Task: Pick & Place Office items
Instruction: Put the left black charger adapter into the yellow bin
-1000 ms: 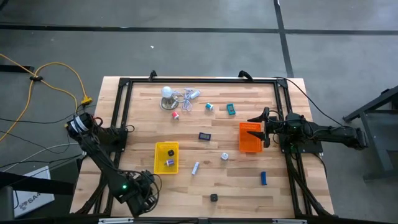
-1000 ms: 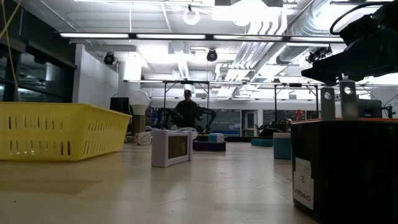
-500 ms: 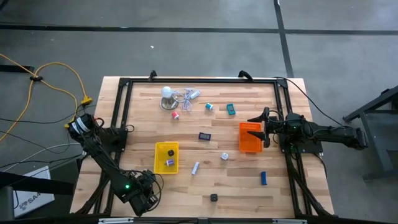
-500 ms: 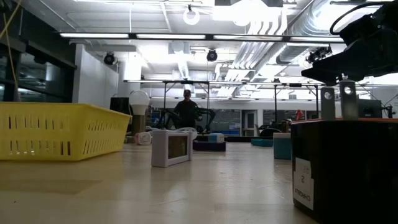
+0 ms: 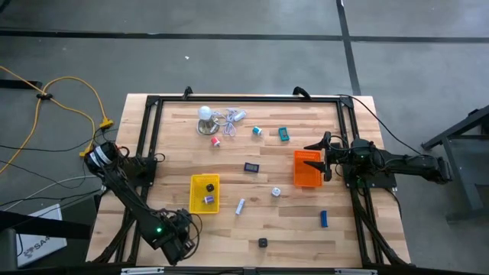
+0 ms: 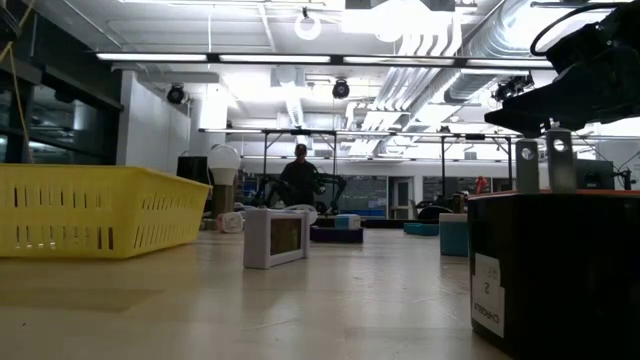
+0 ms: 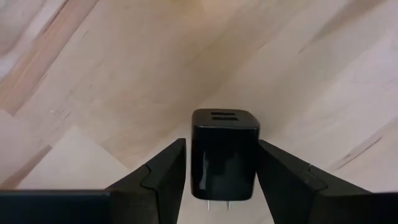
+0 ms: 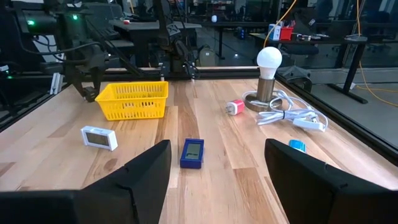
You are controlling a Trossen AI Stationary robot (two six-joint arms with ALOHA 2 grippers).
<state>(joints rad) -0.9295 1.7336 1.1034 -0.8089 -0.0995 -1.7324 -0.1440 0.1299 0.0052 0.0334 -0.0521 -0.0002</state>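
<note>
Left wrist view shows the left end effector (image 7: 221, 186) closed on a black charger block (image 7: 224, 154), its fingers (image 7: 163, 174) pressed to both sides and the two prongs showing between them, above bare wood of the desk (image 5: 290, 229). From the high view this end effector (image 5: 180, 243) sits near the front left corner of the desk, a short way in front of the yellow tray (image 5: 205, 193), which holds a small purple item (image 5: 208, 200) and a dark one. The right end effector (image 5: 327, 159) waits at the orange tray (image 5: 307, 168), far to the right of the yellow tray, its fingers (image 8: 143, 171) spread wide apart. Between the trays lie a dark blue flat item (image 5: 251, 167), a white block (image 5: 275, 192) and a pale clip (image 5: 240, 206); a blue block (image 5: 324, 219) lies to the right of these, in front of the orange tray.
</note>
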